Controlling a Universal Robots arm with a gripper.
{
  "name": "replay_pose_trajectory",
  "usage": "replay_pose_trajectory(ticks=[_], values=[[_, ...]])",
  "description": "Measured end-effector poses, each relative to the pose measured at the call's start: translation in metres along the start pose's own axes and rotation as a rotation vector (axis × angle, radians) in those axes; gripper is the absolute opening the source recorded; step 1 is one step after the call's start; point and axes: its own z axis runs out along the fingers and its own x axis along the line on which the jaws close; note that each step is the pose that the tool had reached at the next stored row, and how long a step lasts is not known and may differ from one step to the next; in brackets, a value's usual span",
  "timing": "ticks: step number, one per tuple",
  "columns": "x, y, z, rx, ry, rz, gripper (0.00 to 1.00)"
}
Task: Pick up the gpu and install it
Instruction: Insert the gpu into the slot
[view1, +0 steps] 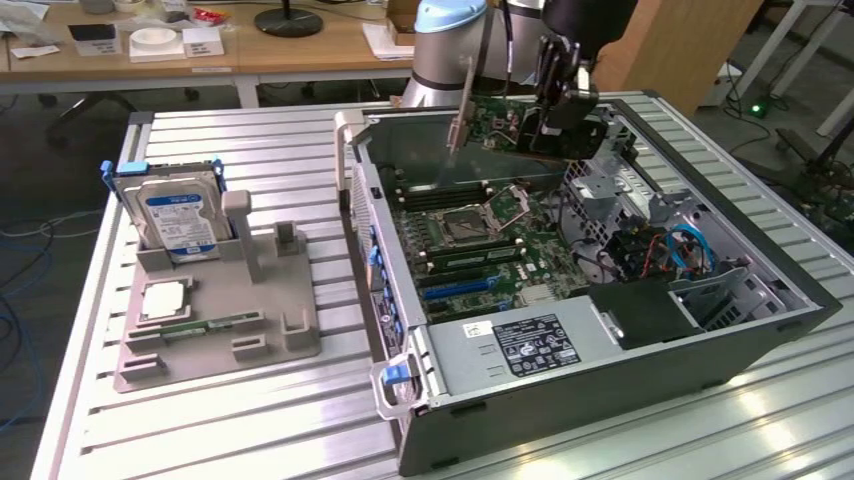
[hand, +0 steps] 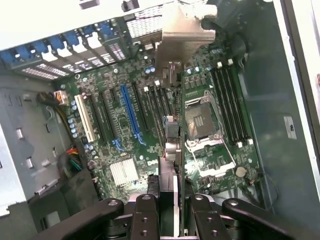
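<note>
My claw (hand: 172, 202) clamps the thin dark gpu card with its pale metal bracket (hand: 171, 137) edge-down, apparently for seating, above the green motherboard (hand: 125, 115) in the open grey case (view1: 601, 400).

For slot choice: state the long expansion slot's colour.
The slot is blue; clearest in wrist view.
</note>
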Motion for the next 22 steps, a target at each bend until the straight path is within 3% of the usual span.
replay_pose_trajectory(ticks=[20,21,22], values=[[0.0007,-0.0003,0.0010,-0.0036,0.0014,-0.237,0.28],[0.0013,0.0004,0.0014,0.0008,0.0007,-0.239,0.28],[0.0019,0.0013,0.0017,0.0088,-0.0005,-0.239,0.28]])
